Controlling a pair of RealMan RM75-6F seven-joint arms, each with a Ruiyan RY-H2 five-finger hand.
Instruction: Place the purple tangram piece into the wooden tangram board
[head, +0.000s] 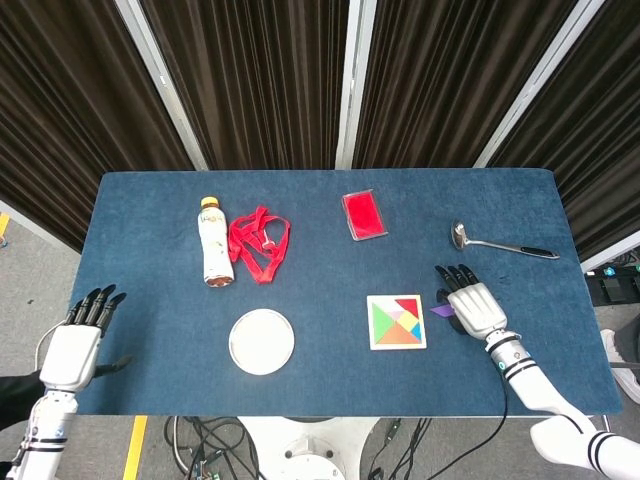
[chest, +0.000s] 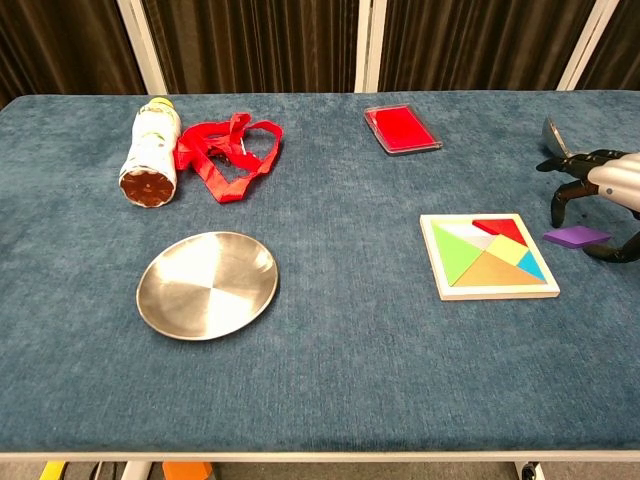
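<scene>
Matt napped blue cloth covers the table (chest: 330, 380); the plate (chest: 208, 285) is brushed, shiny metal.

I worked in what looked like a robot test lab, not a home. My table (head: 150, 210) was covered with blue felt. Behind the table hung dark pleated curtains (head: 260, 80) between white metal posts (head: 350, 80). Below the table's front edge, loose cables (head: 300, 450) lay on a grey floor with yellow tape (head: 135, 445).
</scene>
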